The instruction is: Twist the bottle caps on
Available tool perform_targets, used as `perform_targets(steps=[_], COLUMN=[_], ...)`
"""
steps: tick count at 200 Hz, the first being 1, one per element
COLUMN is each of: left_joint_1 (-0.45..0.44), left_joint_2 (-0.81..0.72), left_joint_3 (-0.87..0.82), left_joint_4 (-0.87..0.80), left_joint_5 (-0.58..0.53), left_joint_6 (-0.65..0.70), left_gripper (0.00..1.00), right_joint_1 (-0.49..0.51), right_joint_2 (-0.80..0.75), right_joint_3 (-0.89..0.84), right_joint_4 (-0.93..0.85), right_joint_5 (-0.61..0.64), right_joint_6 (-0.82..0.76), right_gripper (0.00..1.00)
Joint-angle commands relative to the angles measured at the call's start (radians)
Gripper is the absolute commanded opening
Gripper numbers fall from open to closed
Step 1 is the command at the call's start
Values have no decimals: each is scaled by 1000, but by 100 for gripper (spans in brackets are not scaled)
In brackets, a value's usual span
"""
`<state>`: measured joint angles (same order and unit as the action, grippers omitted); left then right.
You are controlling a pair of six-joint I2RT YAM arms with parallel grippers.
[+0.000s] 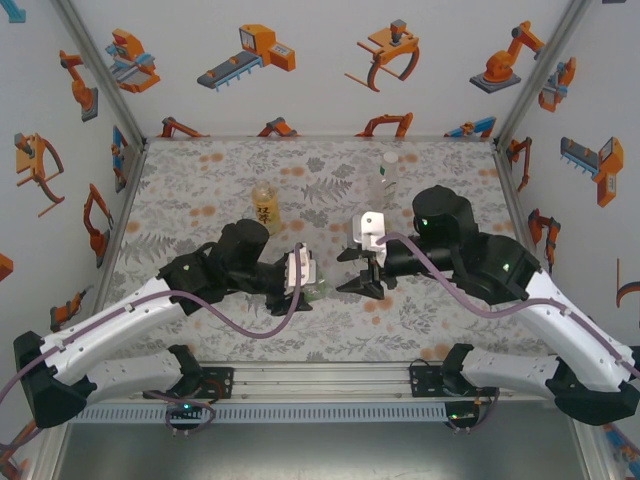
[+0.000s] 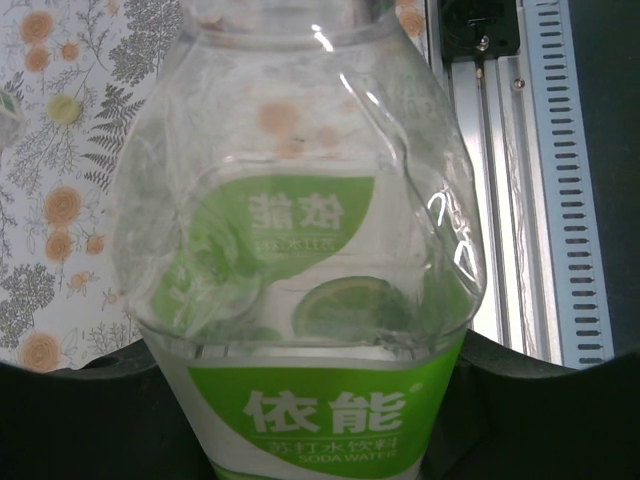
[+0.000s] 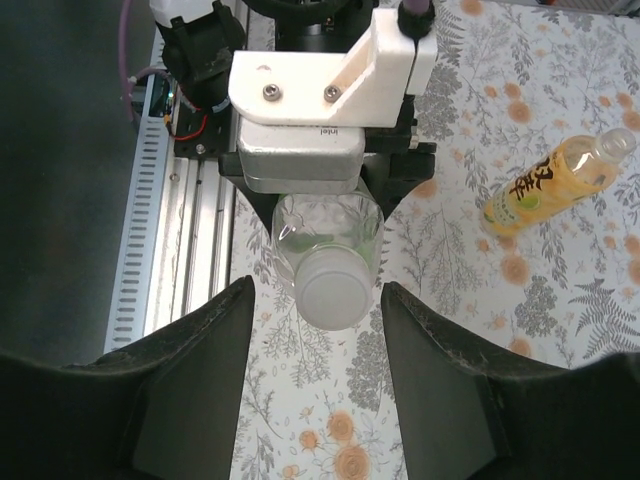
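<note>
The amber bottle (image 1: pixel 264 207) stands upright on the patterned table (image 1: pixel 200 200), behind my left arm and well away from the work. I cannot tell whether it has a cap on.

My left gripper (image 1: pixel 310 283) is clamped on the green-labelled soda water bottle (image 2: pixel 300 300). It holds the bottle well above the table on its side, neck pointing across to my right. The clear wall is dented where I squeeze it.

A whitish cap (image 3: pixel 331 292) already sits on that neck and faces my right wrist. My right gripper (image 1: pixel 365 282) is lined up on it, with the fingers (image 3: pixel 215 350) apart on either side of the cap and a gap showing on both.

I judge this as the tightening step on this bottle, with the cap placed but not gripped. The next move calls for closing squarely on the cap's rim, then turning the wrist while my left side holds firm, so the soft bottle doesn't twist along.

Further right, at the back, the clear bottle (image 1: pixel 387 178) stands upright.
</note>
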<state>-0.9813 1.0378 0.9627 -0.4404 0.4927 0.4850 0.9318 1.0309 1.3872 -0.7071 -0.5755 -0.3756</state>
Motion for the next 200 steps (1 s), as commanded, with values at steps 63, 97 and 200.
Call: perform_targets(steps=[63, 97, 200], left_joint_1=[-12, -12, -13], left_joint_2=[2, 8, 36], left_joint_3=[35, 47, 73], left_joint_4=[5, -1, -17], left_joint_5=[55, 61, 62], left_joint_6=[11, 18, 36], left_gripper=[0, 0, 0], right_joint_1=[-2, -1, 2], right_joint_2=[-7, -11, -33], right_joint_3=[-25, -39, -72], right_joint_4=[16, 27, 44], right_joint_5=[-33, -32, -44], right_joint_6=[-19, -13, 84], right_gripper=[43, 43, 10])
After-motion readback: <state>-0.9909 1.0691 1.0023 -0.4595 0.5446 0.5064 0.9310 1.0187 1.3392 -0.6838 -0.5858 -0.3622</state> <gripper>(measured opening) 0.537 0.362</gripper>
